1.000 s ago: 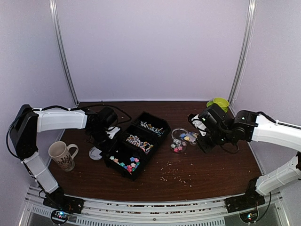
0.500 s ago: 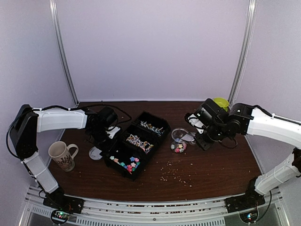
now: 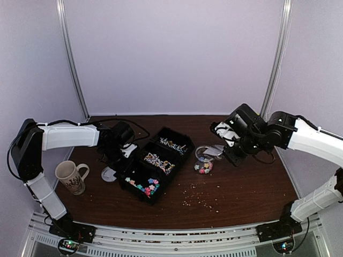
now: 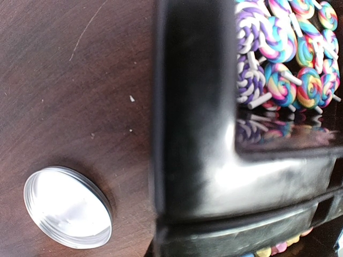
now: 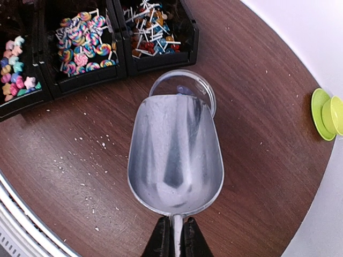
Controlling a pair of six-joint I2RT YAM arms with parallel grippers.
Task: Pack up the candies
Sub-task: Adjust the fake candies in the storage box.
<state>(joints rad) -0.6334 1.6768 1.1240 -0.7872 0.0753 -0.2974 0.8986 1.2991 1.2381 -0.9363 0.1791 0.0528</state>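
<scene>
Gripping scoop (image 5: 175, 160): right fingers (image 5: 159, 241) clench its handle, bowl above jar (image 5: 208, 91).
Left fingers (image 3: 127, 152): beside tray (image 3: 135, 166), state cannot tell.
Candies (image 3: 203, 167): some in jar.

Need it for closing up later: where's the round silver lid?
Top view, left side: the lid lies on the table between the mug and the black tray.

Three black bins (image 5: 119, 48), one mug (image 3: 69, 176), one lid (image 4: 67, 206), one jar (image 5: 210, 91) — one scoop (image 5: 176, 160)
</scene>
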